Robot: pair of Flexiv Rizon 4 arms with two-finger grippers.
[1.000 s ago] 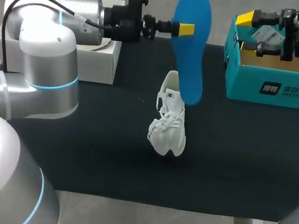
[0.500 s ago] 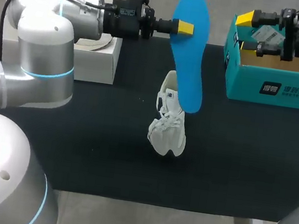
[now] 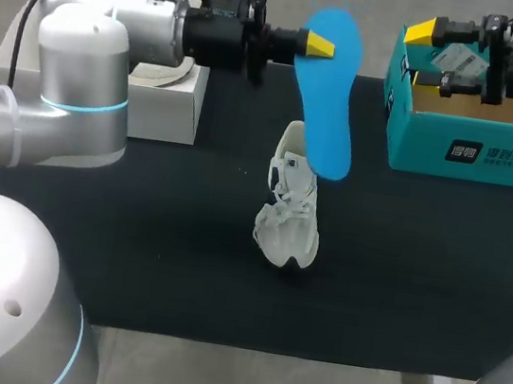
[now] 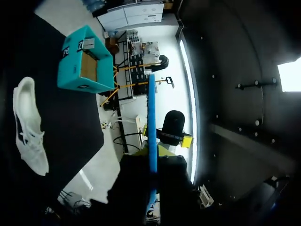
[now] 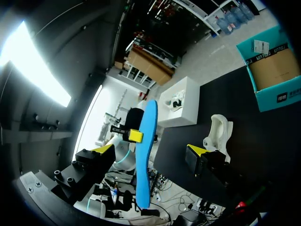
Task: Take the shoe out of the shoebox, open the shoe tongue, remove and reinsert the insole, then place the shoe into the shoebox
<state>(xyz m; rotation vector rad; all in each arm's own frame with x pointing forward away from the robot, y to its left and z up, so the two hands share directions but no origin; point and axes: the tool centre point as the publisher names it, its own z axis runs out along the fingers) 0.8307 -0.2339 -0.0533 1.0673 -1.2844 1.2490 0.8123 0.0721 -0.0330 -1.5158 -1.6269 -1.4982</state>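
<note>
While insole (image 3: 325, 97) hangs over shoe (image 3: 288, 223), shoebox (image 3: 416, 143) sits apart.

Insole (image 5: 145, 160): blue, clasped by our left gripper (image 5: 137, 136).
Right gripper (image 5: 149, 151): we hold its fingers wide apart.
Shoe (image 5: 220, 128): white, on the black table (image 5: 268, 141).
Shoebox (image 5: 274, 75): teal, open, beyond the shoe.
</note>
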